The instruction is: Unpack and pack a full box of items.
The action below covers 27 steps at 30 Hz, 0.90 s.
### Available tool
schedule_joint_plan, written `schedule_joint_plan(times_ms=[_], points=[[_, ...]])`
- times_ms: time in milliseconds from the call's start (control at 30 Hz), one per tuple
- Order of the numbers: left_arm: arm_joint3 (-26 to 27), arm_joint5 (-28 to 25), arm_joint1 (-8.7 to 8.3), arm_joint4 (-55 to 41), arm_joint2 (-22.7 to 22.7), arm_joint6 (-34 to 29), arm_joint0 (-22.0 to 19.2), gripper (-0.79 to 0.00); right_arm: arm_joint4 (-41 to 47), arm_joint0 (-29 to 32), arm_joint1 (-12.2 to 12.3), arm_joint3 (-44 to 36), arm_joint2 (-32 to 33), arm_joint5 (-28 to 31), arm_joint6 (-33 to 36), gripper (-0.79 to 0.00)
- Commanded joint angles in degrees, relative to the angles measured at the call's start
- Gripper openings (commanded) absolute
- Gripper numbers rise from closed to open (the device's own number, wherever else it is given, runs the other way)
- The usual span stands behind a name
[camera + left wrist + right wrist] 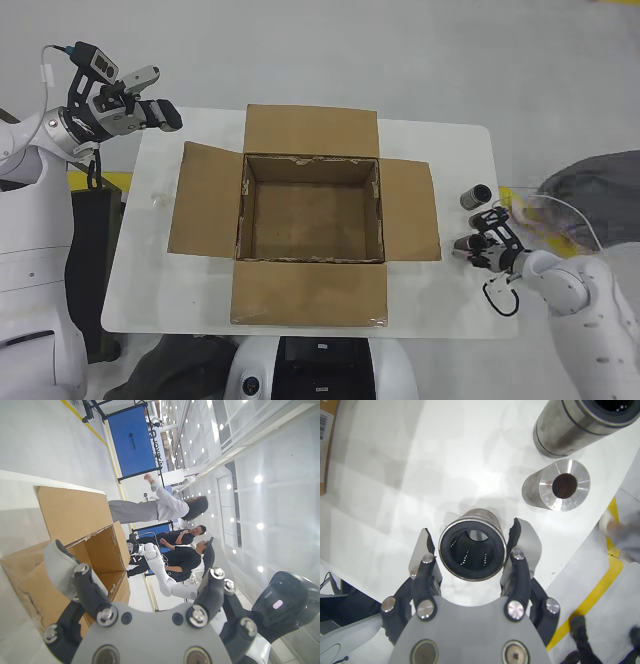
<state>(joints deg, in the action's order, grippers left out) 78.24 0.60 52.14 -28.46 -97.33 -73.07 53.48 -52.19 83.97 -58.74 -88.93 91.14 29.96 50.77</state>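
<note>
An open cardboard box sits in the middle of the white table, flaps folded out and its inside bare. Near the table's right edge, my right gripper is open and straddles a metal linear bearing that stands upright on the table. One pad is almost against the bearing, and the other leaves a small gap. In the top view the right gripper lies right of the box. My left gripper hangs over the table's far left corner, open and with nothing in it.
Beside the bearing stand a silver cylinder with a centre hole and a second grey bearing, also seen in the top view. The table's right edge and a yellow floor line are close by.
</note>
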Motion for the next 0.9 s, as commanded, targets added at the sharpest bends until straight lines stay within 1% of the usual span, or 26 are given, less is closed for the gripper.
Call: schedule_joint_plan(times_ms=[0, 267, 567, 700, 867], points=[[0.0, 0.0, 0.0, 0.0, 0.0, 0.0, 0.0, 0.0, 0.08, 0.51, 0.12, -0.7, 0.33, -0.17, -0.12, -0.785], [0.0, 0.0, 0.0, 0.0, 0.0, 0.0, 0.0, 0.0, 0.15, 3.29, 0.61, -5.31, 2.06, -1.39, -1.04, -0.785], [0.0, 0.0, 0.0, 0.0, 0.0, 0.0, 0.0, 0.0, 0.54, 5.89, 1.06, -9.62, 3.15, -0.84, -2.36, -0.785], [0.0, 0.0, 0.0, 0.0, 0.0, 0.0, 0.0, 0.0, 0.85, 7.62, 1.28, -12.71, 4.27, -0.57, -3.18, -0.785], [0.0, 0.0, 0.0, 0.0, 0.0, 0.0, 0.0, 0.0, 0.15, 10.7, 1.57, -18.48, 6.4, -1.15, -3.91, -0.785]])
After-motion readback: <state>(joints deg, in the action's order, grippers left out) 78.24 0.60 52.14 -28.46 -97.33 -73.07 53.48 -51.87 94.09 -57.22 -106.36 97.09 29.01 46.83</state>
